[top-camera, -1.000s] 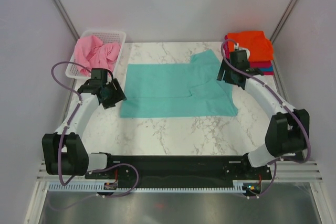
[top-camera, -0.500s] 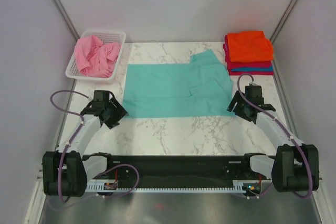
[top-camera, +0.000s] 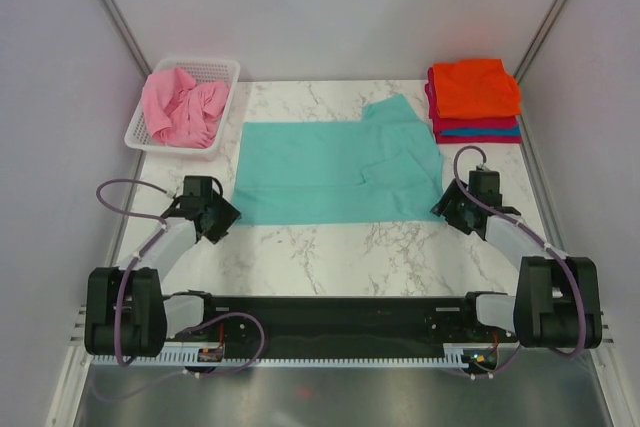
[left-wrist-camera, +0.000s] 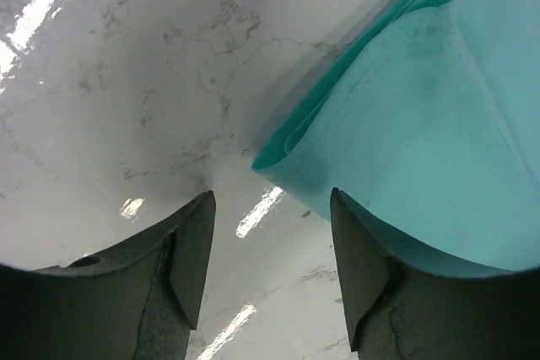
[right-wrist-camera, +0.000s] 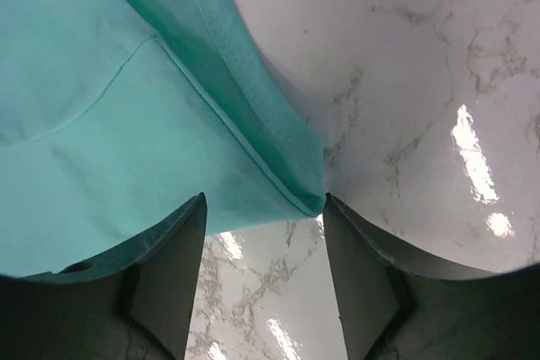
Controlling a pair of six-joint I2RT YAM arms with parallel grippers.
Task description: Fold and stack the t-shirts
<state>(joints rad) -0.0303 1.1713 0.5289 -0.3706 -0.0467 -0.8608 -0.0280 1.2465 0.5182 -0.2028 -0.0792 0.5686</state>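
Obs: left gripper low over the table, jaws spread wide, nothing held. The near-left corner of the teal t-shirt lies just ahead of the gap, its doubled edge curling slightly off the marble. The right gripper is likewise wide open and empty, with the teal t-shirt's near-right corner at the mouth of the gap, close to the right-hand finger.

The teal t-shirt lies flat, one sleeve at its far-right corner. The folded stack, orange on top, sits beyond that corner. The pink t-shirt lies crumpled in the basket beyond the far-left corner.

Judgement: the step is pinching both near corners for a fold. Advance until each corner sits well inside the jaws, catch every layer, close both together, and lift evenly with the hem taut.
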